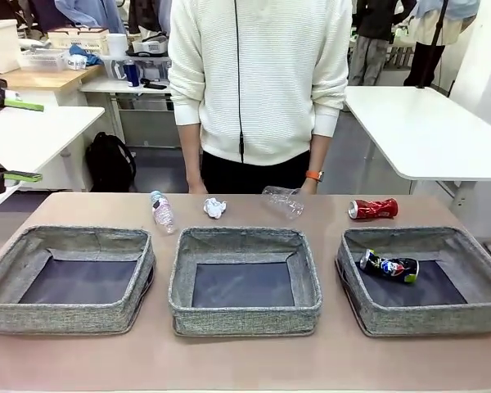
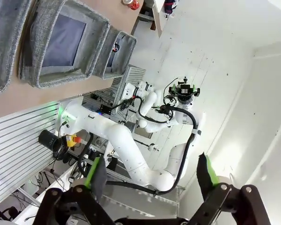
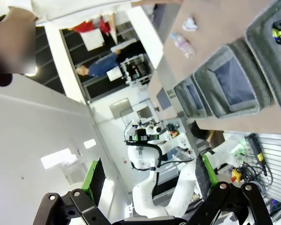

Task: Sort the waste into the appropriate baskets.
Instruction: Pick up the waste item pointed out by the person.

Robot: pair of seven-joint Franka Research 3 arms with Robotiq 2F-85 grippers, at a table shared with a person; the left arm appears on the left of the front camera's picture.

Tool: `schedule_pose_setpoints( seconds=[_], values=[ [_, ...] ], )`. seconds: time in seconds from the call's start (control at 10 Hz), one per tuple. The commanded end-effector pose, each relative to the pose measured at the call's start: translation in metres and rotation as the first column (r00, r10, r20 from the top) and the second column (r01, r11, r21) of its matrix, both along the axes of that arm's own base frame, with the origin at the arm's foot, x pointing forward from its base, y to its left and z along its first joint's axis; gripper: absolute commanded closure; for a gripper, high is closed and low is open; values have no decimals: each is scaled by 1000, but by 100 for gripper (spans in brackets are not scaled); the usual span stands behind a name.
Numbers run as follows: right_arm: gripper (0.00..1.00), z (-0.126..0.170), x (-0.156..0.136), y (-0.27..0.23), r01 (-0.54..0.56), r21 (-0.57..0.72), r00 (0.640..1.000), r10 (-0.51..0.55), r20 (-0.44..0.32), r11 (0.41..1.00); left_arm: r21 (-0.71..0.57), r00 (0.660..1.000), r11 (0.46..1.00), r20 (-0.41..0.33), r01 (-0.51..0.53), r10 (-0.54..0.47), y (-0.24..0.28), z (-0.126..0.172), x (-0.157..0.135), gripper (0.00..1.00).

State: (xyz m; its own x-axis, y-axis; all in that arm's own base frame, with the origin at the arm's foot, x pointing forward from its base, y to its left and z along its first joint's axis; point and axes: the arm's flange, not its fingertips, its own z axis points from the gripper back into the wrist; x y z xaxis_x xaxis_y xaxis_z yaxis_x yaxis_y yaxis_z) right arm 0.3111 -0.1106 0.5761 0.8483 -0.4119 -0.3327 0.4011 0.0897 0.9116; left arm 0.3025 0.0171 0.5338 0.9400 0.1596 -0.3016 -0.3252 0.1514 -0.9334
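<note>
Tabletop (image 1: 245, 364): you have left basket (image 1: 65, 315), middle basket (image 1: 245, 318) and right basket (image 1: 430, 321) in a row.
Left jaws: wide, holding nothing.
Right jaws: wide, holding nothing.
Bottle (image 1: 161, 211): behind left basket.
Cup (image 1: 283, 201): behind middle basket.
Red can (image 1: 373, 209): behind right basket.
Dark can (image 1: 389, 267): inside right basket.
Paper (image 1: 215, 208): between bottle and cup.

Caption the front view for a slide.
Dark can already in the right basket; bottle, crumpled paper, cup and red can lie unsorted on the table.
</note>
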Motion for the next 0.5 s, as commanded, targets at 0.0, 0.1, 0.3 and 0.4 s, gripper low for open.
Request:
schedule_pose_setpoints(
  seconds=[0.0, 0.1, 0.3, 0.4],
  values=[
    [0, 1, -1, -1, -8, 10, 1000, 8, 7, 1000, -1, 1000, 1000, 13, 17, -17, 4, 2, -2, 0],
    [0, 1, -1, -1, -8, 10, 1000, 8, 7, 1000, -1, 1000, 1000, 13, 17, -17, 4, 2, -2, 0],
    [0, 1, -1, -1, -8, 10, 1000, 8, 7, 1000, -1, 1000, 1000, 13, 17, -17, 4, 2, -2, 0],
    [0, 1, -1, -1, -8, 10, 1000, 8, 7, 1000, -1, 1000, 1000, 13, 17, -17, 4, 2, -2, 0]
  ],
)
